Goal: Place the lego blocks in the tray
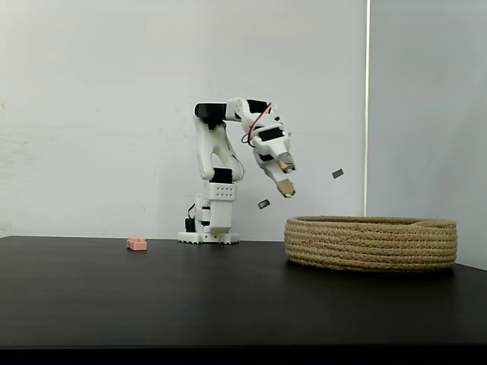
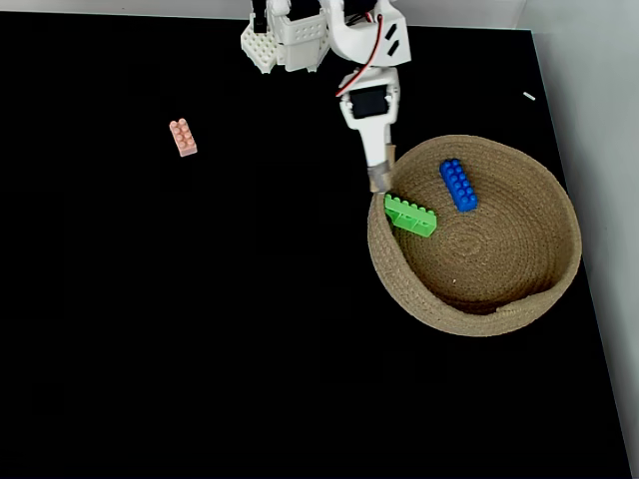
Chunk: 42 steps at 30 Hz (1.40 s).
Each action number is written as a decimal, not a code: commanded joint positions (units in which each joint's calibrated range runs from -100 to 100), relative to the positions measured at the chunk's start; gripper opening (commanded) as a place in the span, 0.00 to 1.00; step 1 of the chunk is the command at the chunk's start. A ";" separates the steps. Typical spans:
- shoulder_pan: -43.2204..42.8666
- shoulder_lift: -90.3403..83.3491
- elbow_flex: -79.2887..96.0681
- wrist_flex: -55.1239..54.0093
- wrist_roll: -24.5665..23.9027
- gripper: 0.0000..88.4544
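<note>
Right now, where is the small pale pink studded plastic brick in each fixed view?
Side-on fixed view: the pale pink brick lies on the black table, left of the arm's white base.
Top-down fixed view: it lies upper left, apart from the rope basket.
Shared landmark: the arm's white base.

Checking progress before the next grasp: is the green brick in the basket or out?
In. The green brick lies inside the basket, against its left wall beside the gripper.
</note>
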 commanded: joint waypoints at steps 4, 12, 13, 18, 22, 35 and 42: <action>15.68 -7.68 0.83 3.12 9.52 0.40; 34.80 -2.61 -3.10 5.54 9.43 0.53; 36.62 -0.72 -5.01 8.12 7.23 0.54; 40.16 2.72 -3.83 16.03 -4.74 0.47; 39.75 1.52 1.65 17.20 -8.60 0.40; 46.43 -5.96 12.32 20.86 -4.05 0.46; 48.32 -10.52 22.53 16.62 -2.34 0.46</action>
